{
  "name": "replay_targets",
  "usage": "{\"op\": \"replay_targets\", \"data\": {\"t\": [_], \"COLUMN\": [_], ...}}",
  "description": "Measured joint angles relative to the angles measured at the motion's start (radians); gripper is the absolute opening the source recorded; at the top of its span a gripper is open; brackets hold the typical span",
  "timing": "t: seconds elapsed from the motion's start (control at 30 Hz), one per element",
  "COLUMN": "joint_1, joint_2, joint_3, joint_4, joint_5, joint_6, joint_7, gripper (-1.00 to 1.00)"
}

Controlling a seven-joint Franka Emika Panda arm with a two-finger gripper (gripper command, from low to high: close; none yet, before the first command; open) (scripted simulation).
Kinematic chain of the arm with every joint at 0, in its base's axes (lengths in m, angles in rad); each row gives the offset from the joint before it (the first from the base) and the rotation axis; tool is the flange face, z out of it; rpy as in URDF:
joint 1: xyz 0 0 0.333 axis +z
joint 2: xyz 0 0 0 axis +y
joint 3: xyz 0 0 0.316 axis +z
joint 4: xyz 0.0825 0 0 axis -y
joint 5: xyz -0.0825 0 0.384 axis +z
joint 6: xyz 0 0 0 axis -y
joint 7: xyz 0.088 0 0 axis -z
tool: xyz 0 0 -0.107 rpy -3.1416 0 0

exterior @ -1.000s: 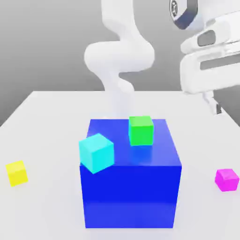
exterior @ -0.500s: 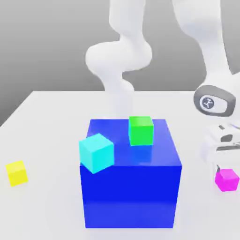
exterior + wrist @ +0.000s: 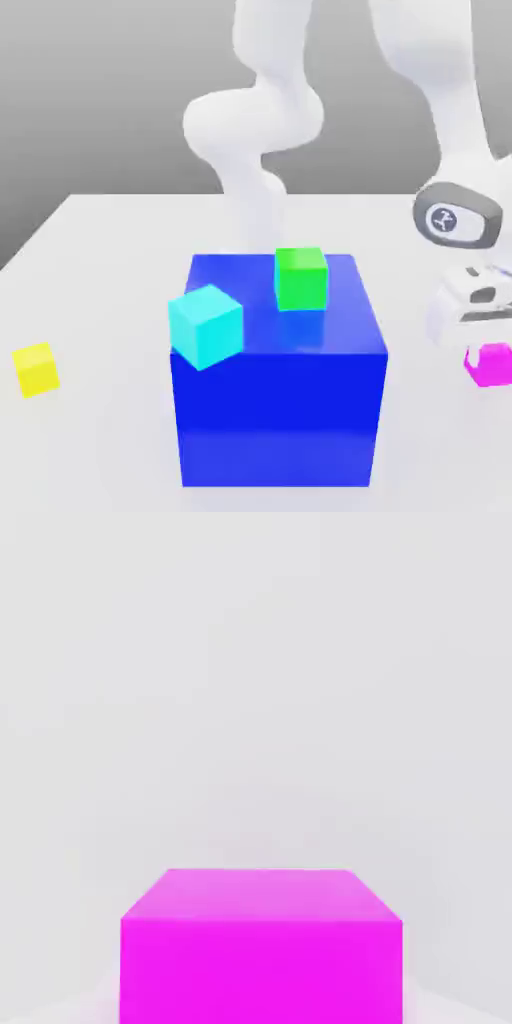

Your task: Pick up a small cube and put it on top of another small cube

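I see my end effector (image 3: 487, 345) low at the exterior view's right, directly over the magenta cube (image 3: 491, 364), whose top it meets; I cannot tell whether it is clamped. That cube (image 3: 262, 947) sits beside the big blue block (image 3: 280, 400) on the white tabletop (image 3: 90, 440). A green cube (image 3: 300, 278) and cyan cube (image 3: 206, 325) rest on the block; a yellow cube (image 3: 36, 368) lies well apart

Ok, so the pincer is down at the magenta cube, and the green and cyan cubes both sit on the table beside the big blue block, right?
Not quite. The pincer is at the magenta cube, but the green cube sits on top of the big blue block, as the exterior view shows. The cyan cube appears against the block's upper corner; its support is unclear.
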Motion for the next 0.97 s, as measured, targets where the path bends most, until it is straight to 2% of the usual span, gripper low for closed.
{"op": "replay_targets", "data": {"t": [0.13, 0.3, 0.47, 0.7, 0.83, 0.87, 0.97], "joint_1": [-0.084, -0.127, -0.176, -0.262, -0.277, -0.279, -0.279], "joint_2": [-0.15, -0.334, -0.513, -0.755, -0.729, -0.72, -0.72], "joint_3": [-0.022, -0.113, -0.221, -0.343, -0.355, -0.355, -0.355], "joint_4": [-0.007, -0.014, -0.021, -0.038, -0.128, -0.146, -0.146], "joint_5": [0.146, 0.213, 0.189, 0.09, 0.078, 0.078, 0.078], "joint_6": [-0.137, -0.313, -0.486, -0.709, -0.593, -0.565, -0.565], "joint_7": [-0.279, -0.559, -0.773, -1.008, -1.034, -1.036, -1.036], "gripper": [-1.0, -1.0, -1.0, -1.0, -1.0, 1.0, 1.0]}}
